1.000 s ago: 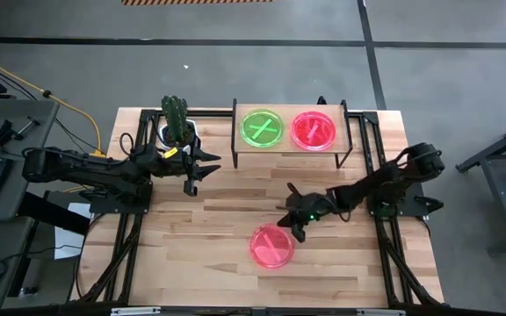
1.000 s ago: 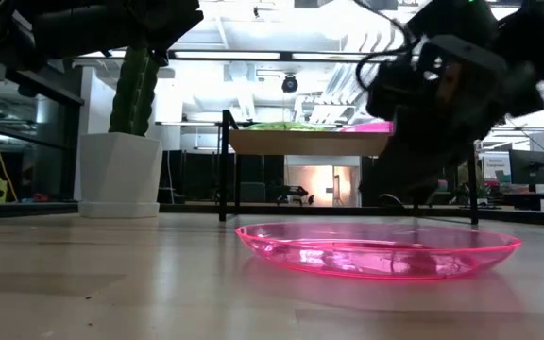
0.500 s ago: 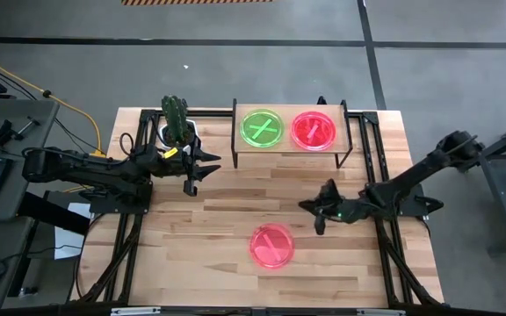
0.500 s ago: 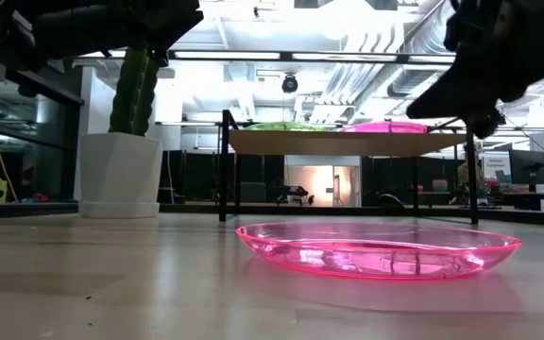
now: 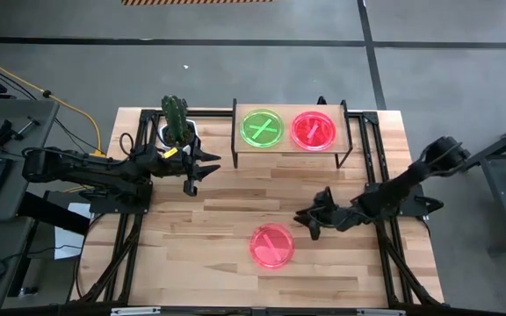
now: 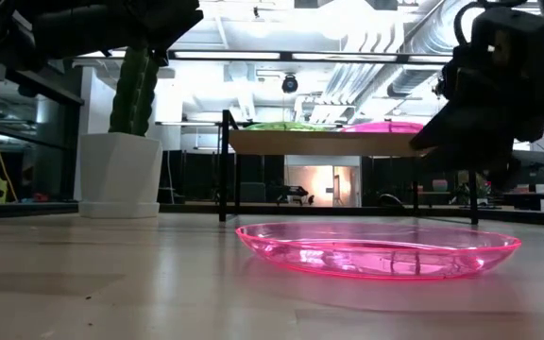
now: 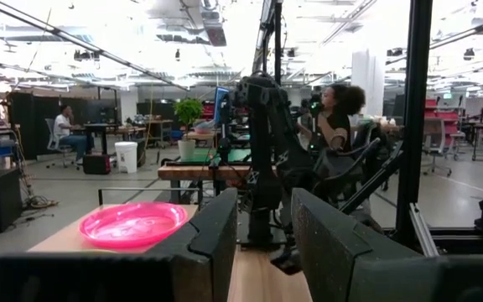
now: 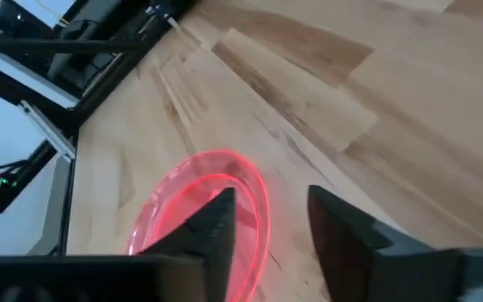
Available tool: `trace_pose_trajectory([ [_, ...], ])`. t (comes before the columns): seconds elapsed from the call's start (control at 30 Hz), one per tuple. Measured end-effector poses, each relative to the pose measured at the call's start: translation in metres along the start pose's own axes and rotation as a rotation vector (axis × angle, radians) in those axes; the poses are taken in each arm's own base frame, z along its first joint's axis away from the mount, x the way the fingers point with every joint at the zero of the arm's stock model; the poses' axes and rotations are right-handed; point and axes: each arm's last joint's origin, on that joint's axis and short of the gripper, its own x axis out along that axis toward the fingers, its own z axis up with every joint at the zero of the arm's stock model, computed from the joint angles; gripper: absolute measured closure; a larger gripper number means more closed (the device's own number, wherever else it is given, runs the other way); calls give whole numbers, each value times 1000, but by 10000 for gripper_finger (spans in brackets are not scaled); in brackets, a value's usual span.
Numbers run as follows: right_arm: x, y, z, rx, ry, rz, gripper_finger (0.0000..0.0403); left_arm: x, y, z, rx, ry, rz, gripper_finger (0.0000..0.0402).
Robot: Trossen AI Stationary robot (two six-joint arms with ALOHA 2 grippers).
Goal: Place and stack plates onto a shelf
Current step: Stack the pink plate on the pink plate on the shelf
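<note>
right tool (image 5: 309,222) hangs released and empty just beside a pink plate (image 5: 271,245) lying flat on the tabletop (image 5: 218,263); shelf (image 5: 288,148) beyond it carries green and pink plates; left tool (image 5: 191,180) sits released, well away

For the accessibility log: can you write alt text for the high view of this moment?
A translucent pink plastic plate lies on the wooden tabletop, with the right gripper open just beside it. A lime green plate and another pink plate sit on the low wooden shelf; the left gripper waits near a cactus pot.
</note>
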Motion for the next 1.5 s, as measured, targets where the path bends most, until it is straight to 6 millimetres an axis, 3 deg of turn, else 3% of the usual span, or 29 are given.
trace_pose_trajectory([
  [0.23, 20, 2, -15, 14, 74, -33, 211, 0, 0, 0, 0, 0, 0, 298],
  [0.5, 51, 22, -22, -68, 177, -65, 208, 0, 0, 0, 0, 0, 0, 298],
  [0.67, 55, 24, -21, -130, 203, -179, 208, 0, 0, 0, 0, 0, 0, 298],
  [1.0, 58, 27, -24, -71, 262, -155, 212, 0, 0, 0, 0, 0, 0, 298],
  [1.3, 63, 24, -29, -21, 278, -164, 278, 0, 0, 0, 0, 0, 0, 298],
  [1.5, 66, 22, -27, 1, 326, -139, 389, 0, 0, 0, 0, -1, 0, 298],
])
